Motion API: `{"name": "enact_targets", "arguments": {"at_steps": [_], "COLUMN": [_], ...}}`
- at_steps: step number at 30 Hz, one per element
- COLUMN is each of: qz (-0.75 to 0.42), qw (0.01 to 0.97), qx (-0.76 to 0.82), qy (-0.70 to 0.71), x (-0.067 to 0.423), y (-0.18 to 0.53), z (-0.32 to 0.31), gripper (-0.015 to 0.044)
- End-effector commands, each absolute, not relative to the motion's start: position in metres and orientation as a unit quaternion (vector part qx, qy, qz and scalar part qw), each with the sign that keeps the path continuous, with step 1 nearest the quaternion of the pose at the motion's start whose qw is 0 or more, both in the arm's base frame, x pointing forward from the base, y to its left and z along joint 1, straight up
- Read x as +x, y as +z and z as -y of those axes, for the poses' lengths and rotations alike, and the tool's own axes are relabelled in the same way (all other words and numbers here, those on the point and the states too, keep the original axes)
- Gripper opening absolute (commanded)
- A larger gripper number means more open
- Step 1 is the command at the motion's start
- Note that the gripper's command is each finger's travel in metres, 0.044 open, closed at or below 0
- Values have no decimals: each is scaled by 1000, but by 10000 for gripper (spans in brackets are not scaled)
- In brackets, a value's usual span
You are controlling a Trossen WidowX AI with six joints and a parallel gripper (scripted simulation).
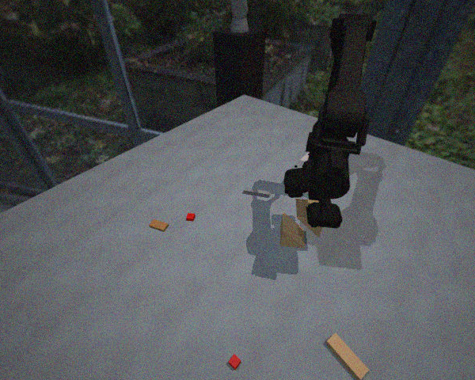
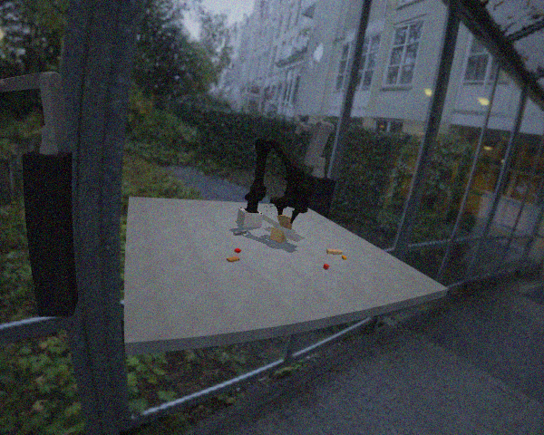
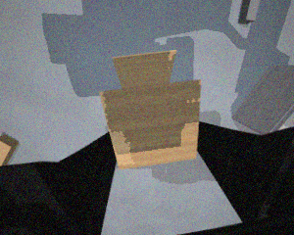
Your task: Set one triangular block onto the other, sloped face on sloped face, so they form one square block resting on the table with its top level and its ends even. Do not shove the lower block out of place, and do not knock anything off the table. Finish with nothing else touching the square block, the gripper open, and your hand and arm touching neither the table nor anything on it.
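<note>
Block in my grip: my pincer (image 1: 316, 212) is clamped on one triangular block (image 3: 152, 124), held above the bench (image 1: 107, 286), just beside the second triangular block (image 1: 291, 233) resting there. Red cubes (image 1: 190, 216) lie well apart.
</note>
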State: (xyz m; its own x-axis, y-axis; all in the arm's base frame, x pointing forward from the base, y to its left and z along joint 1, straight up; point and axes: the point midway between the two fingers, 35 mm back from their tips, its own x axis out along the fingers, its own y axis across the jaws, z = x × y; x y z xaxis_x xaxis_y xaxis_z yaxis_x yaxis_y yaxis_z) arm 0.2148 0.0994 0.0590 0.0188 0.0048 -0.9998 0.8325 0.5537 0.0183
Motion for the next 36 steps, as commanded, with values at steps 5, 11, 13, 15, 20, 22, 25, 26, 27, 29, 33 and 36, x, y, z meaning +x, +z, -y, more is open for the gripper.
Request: {"name": "enact_targets", "arguments": {"at_steps": [5, 11, 13, 15, 20, 22, 25, 26, 27, 29, 33, 36], "qz": [-619, -619, -620, -621, -621, -621, -622, -622, -622, -622, -622, -622], "qw": [628, 628, 627, 627, 627, 627, 627, 627, 627, 627, 626, 626], "qx": [339, 339, 342, 341, 341, 341, 341, 341, 341, 341, 341, 341], "qy": [-328, -328, -324, -325, -325, -325, -323, -323, -323, -323, -322, -322], "x": [220, 221, 221, 221, 221, 221, 221, 221, 221, 221, 221, 221], "y": [35, 29, 30, 29, 29, 29, 29, 29, 29, 29, 29, 28], "z": [-91, -88, -88, -88, -88, -88, -88, -88, -88, -88, -88, -88], "gripper": [0, 0, 0, 0, 0, 0, 0, 0, 0, 0, 0, 0]}}
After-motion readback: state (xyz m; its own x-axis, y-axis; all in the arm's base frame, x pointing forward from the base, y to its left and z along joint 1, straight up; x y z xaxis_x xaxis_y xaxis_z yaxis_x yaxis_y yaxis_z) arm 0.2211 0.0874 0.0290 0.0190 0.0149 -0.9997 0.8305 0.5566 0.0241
